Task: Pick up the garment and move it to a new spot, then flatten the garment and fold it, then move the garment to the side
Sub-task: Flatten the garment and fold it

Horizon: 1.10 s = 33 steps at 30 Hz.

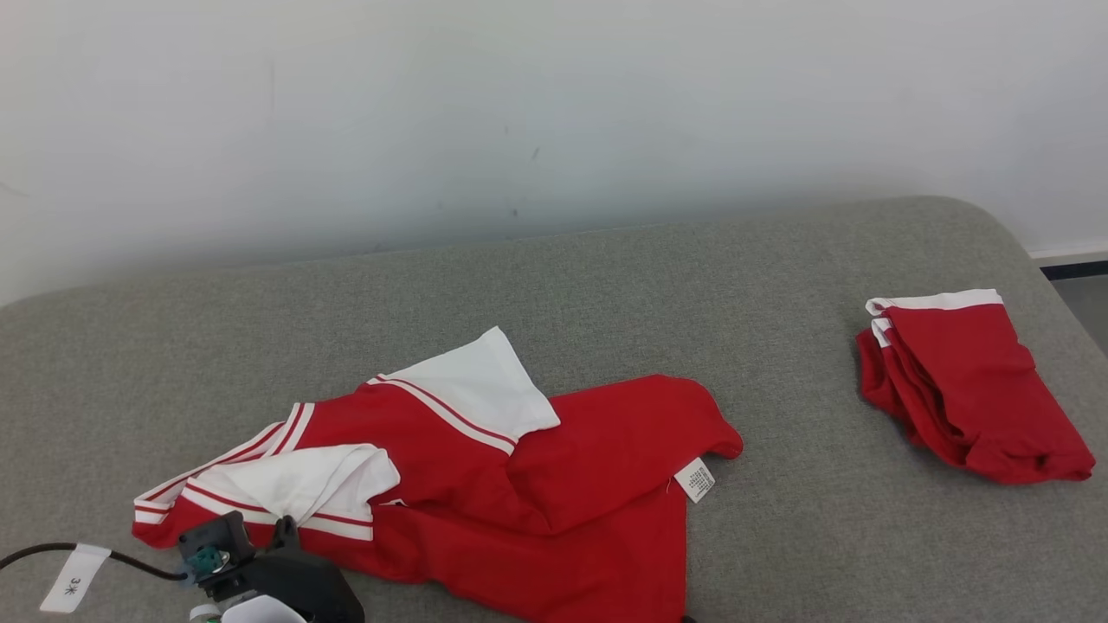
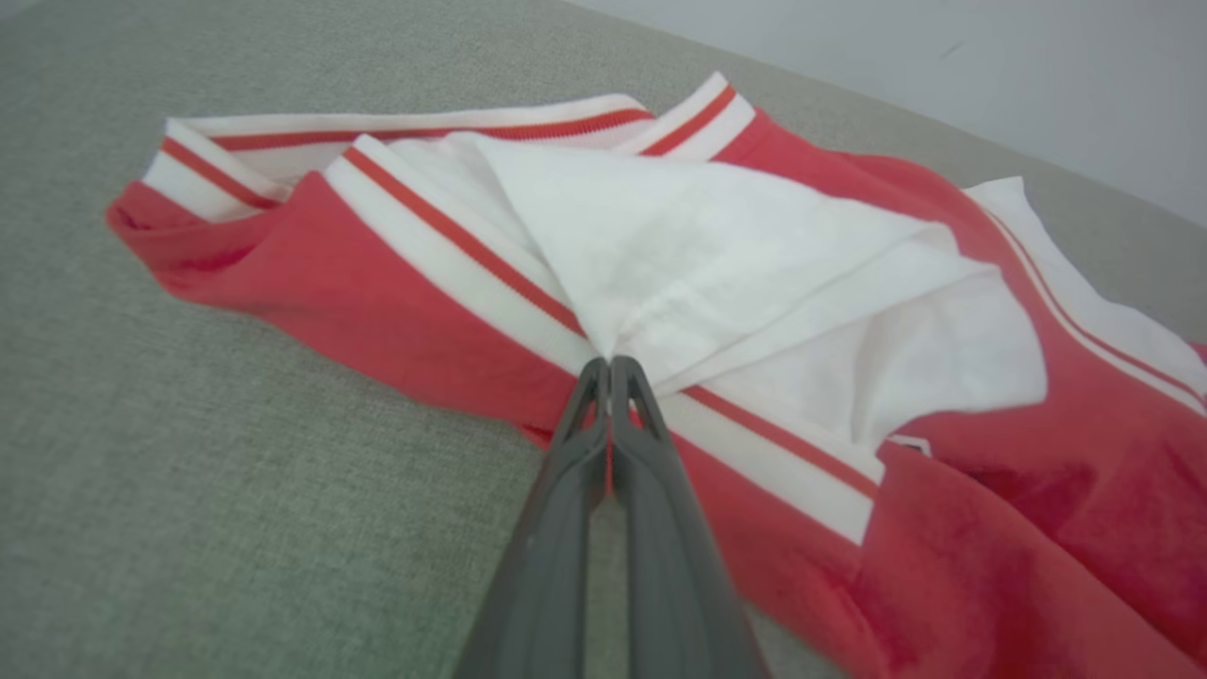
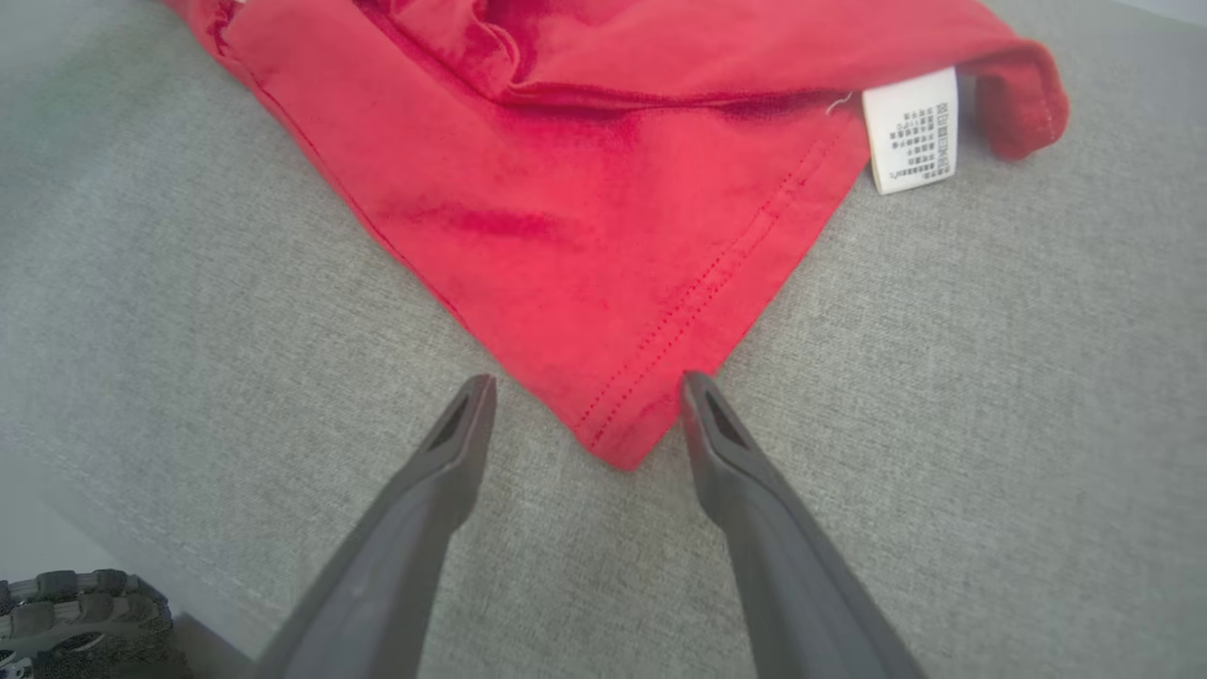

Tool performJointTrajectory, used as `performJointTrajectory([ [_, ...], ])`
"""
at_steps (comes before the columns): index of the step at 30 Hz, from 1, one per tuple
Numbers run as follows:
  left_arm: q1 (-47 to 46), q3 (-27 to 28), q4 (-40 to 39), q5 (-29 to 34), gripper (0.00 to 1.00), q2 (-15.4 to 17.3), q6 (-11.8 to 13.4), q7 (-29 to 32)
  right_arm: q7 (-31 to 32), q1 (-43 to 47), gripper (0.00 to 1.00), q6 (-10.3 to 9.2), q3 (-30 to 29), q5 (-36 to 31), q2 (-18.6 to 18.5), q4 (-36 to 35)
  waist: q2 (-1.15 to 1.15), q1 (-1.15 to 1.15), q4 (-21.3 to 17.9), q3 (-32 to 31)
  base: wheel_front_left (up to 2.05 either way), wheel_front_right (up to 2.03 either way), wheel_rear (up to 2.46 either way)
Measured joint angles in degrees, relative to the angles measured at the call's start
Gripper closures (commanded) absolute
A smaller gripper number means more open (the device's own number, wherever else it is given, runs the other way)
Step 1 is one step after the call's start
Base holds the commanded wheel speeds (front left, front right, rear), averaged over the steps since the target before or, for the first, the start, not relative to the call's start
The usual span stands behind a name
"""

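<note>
And there it was: the red garment [image 1: 554,467] lay crumpled on the grey padded surface [image 1: 606,277], low in the head view toward 6 o'clock, its white panels and red-and-white striped bands bunched at the 8 o'clock end; a white care label [image 1: 696,480] poked out of the hem on the 3 o'clock side. The left gripper [image 2: 610,363] was right in on it; its two dark fingers were pressed together, pinching the fabric where a striped band met the white cloth, and the white cloth puckered into folds fanning away from the tips toward 1 o'clock in the left wrist view. Over to the right gripper [image 3: 585,382]; its fingers stood wide apart, one on each side of a stitched red corner of the garment that pointed down toward 6 o'clock in the right wrist view; the corner lay between the tips, gripped by neither. Away at 3 o'clock in the head view, well apart from all this, a second red garment [image 1: 969,389] sat folded; a tagged black cable [image 1: 130,561] trailed in at 8 o'clock beside the left gripper's body.
</note>
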Motion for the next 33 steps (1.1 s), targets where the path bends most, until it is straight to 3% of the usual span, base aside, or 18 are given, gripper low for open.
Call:
performJointTrajectory([
  [9, 0.0, 0.0, 0.6, -0.5, 1.0, 0.0, -0.1, -0.7, 1.1, 1.0, 0.0, -0.01, -0.9, -1.7, 0.0, -1.1, 0.0, 0.0, -0.1, -0.2, 0.0, 0.0, 0.0],
  [10, -0.1, -0.1, 0.6, -0.5, 1.0, 0.0, -0.1, -0.8, 1.1, 1.1, 0.05, -0.01, -1.0, -1.8, 0.1, -1.3, 0.0, -0.01, -0.1, -0.2, 0.0, 0.0, 0.0],
  [11, -0.1, -0.1, 0.7, -0.6, 1.0, 0.0, -0.1, -0.9, 1.4, 1.3, 0.17, -0.01, -1.2, -1.8, 0.2, -1.4, 0.0, -0.01, -0.1, -0.2, 0.0, 0.0, 0.0],
  [12, -0.2, -0.2, 0.7, -0.6, 1.0, 0.0, -0.1, -1.0, 1.5, 1.5, 0.42, 0.0, -1.2, -1.8, 0.2, -1.4, 0.0, -0.01, 0.0, -0.3, 0.0, 0.0, 0.0],
  [13, -0.2, -0.2, 0.8, -0.6, 1.0, 0.0, -0.1, -1.1, 1.6, 1.7, 0.49, 0.0, -1.3, -1.9, 0.3, -1.4, 0.0, 0.0, 0.0, -0.3, 0.0, 0.0, 0.0],
  [14, -0.3, -0.3, 0.9, -0.6, 1.0, 0.0, -0.2, -1.1, 2.0, 1.7, 0.5, 0.0, -1.6, -1.9, 0.3, -1.5, 0.0, 0.0, 0.0, -0.4, 0.0, 0.0, 0.0],
  [16, -0.4, -0.4, 1.2, -0.7, 1.0, 0.0, -0.2, -1.2, 2.5, 1.7, 0.39, -0.01, -2.0, -2.3, 0.4, -1.6, 0.0, -0.01, 0.1, -0.4, 0.0, 0.0, 0.0],
  [17, -0.4, -0.4, 1.3, -0.7, 1.0, 0.0, -0.2, -1.2, 2.6, 1.8, 0.25, 0.0, -2.2, -2.5, 0.5, -1.6, 0.0, 0.0, 0.1, -0.5, 0.0, 0.0, 0.0],
  [19, -0.5, -0.4, 1.5, -0.8, 1.0, 0.1, -0.2, -1.2, 2.9, 1.9, 0.07, 0.0, -2.2, -2.8, 0.5, -1.8, 0.0, -0.01, 0.1, -0.4, 0.0, 0.0, 0.0],
  [21, -0.7, -0.5, 1.5, -1.0, 1.0, 0.1, -0.3, -1.3, 3.1, 1.9, 0.0, 0.0, -2.2, -2.9, 0.7, -1.9, 0.0, -0.01, 0.2, -0.4, 0.0, 0.0, 0.0],
  [28, -1.2, -0.6, 1.7, -1.3, 1.0, 0.2, -0.6, -1.5, 3.8, 2.5, 0.03, -0.01, -2.7, -3.8, 0.9, -1.1, 0.0, -0.01, 0.4, 0.1, 0.0, 0.0, 0.0],
  [30, -1.3, -0.7, 1.7, -1.4, 1.0, 0.2, -0.6, -1.7, 3.6, 2.5, 0.16, 0.0, -2.9, -3.7, 0.9, -1.0, 0.0, 0.0, 0.5, 0.3, 0.0, 0.0, 0.0],
  [33, -1.6, -0.8, 1.6, -1.4, 1.0, 0.3, -0.6, -1.7, 3.0, 2.5, 0.24, -0.01, -3.2, -3.3, 1.0, -1.1, 0.0, 0.0, 0.6, 0.8, 0.0, 0.0, 0.0],
])
